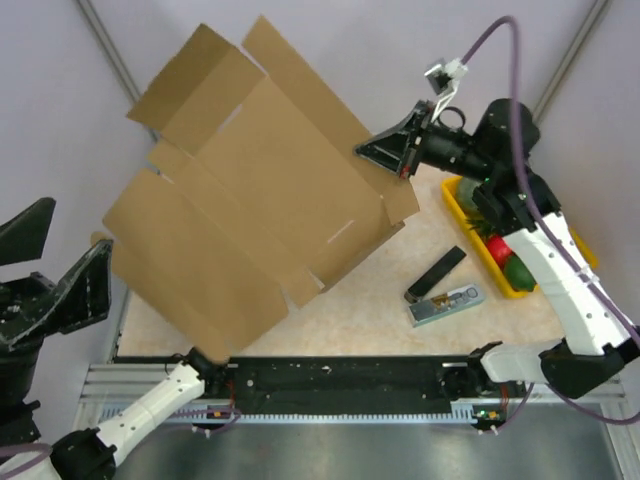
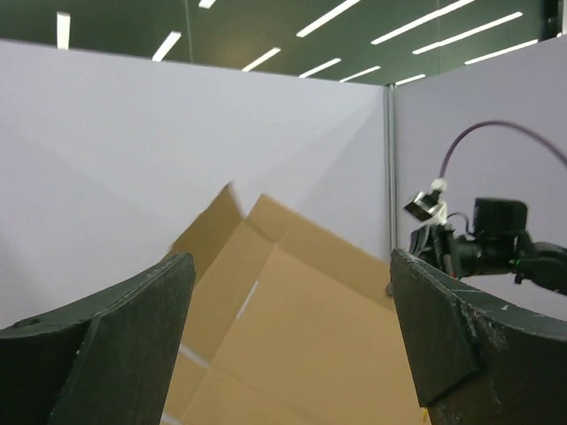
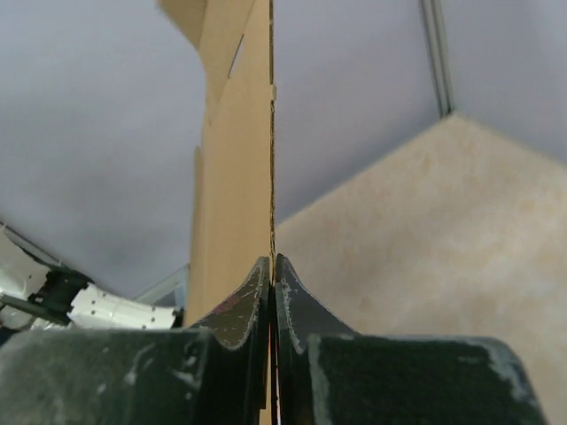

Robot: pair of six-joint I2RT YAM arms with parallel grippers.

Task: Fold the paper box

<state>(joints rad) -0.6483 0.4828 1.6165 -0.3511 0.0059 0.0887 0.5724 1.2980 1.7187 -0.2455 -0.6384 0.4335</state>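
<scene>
Left tool (image 2: 292, 266), near left: is standing wide apart, gripping nothing. Large flat brown die-cut cardboard paper box (image 1: 250, 200): is tilting, unfolded, over the beige tabletop (image 1: 380, 330). Right tool (image 1: 360, 152), farther right: is clenching the sheet's right edge.

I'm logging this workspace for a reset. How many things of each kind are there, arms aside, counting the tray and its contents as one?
Brown paper box: 1
Yellow tray: 1
Black flat bar: 1
Grey printed box: 1
Total: 4
</scene>
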